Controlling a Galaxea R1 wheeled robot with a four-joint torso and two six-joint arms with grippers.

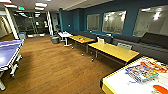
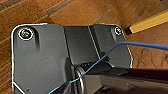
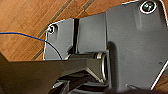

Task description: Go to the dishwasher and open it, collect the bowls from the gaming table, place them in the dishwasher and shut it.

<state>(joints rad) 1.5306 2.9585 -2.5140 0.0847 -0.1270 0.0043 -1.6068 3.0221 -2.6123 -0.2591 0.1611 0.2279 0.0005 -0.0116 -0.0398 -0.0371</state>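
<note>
One gaming table (image 1: 120,82) lower right.

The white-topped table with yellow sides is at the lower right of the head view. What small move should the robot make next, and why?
Probably a slight turn right toward the gaming table: it sits cut off at the frame's corner, with an orange item on its top, too unclear to call a bowl.

Near right: the gaming table (image 1: 120,83) is set, a colourful flat item lying on it.
Far left: a ping-pong table (image 1: 7,53) is placed.
Behind, along the wall: tables (image 1: 113,51) are lined before a sofa (image 1: 150,43).
</note>
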